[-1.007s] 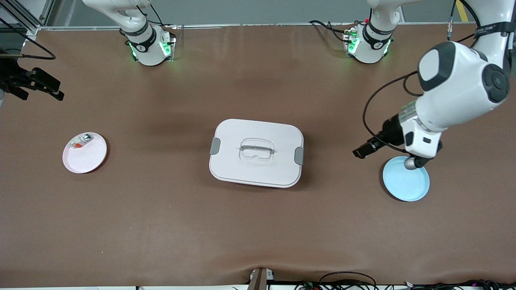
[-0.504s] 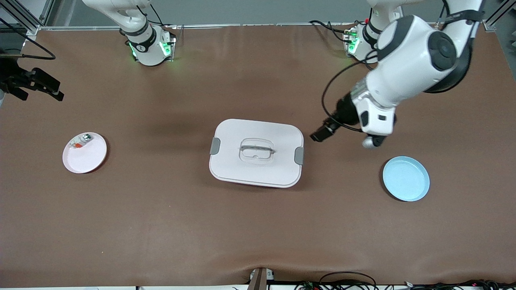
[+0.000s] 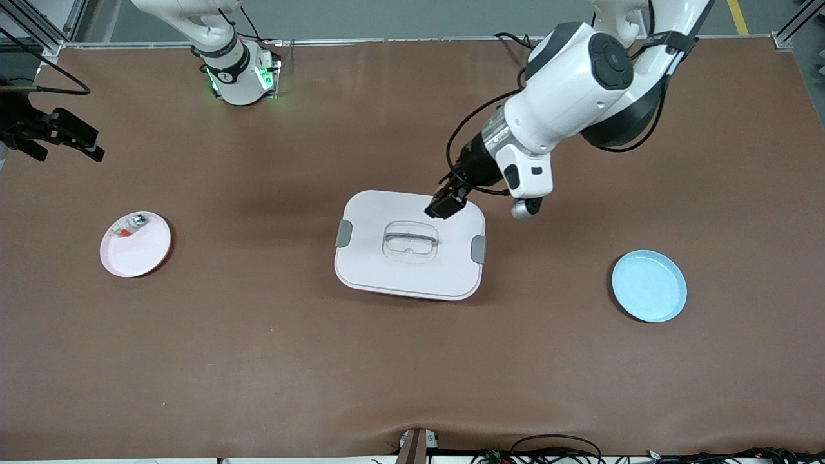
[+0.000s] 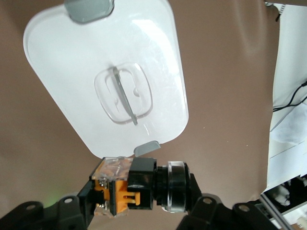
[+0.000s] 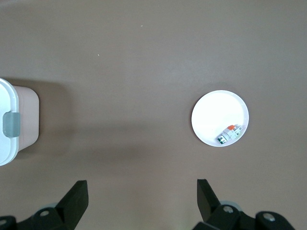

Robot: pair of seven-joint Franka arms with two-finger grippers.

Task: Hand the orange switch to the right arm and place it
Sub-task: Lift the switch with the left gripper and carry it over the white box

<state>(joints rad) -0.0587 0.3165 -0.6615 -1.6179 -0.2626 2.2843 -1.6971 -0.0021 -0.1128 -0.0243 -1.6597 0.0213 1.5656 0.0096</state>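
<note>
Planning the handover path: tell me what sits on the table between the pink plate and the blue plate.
In the front view, only the white lidded box sits between the pink plate and the blue plate; the rest is bare brown tabletop.

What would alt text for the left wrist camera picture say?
The left gripper is shut on the orange switch, held in the air over the edge of a white lidded box that sits on the brown table.
</note>
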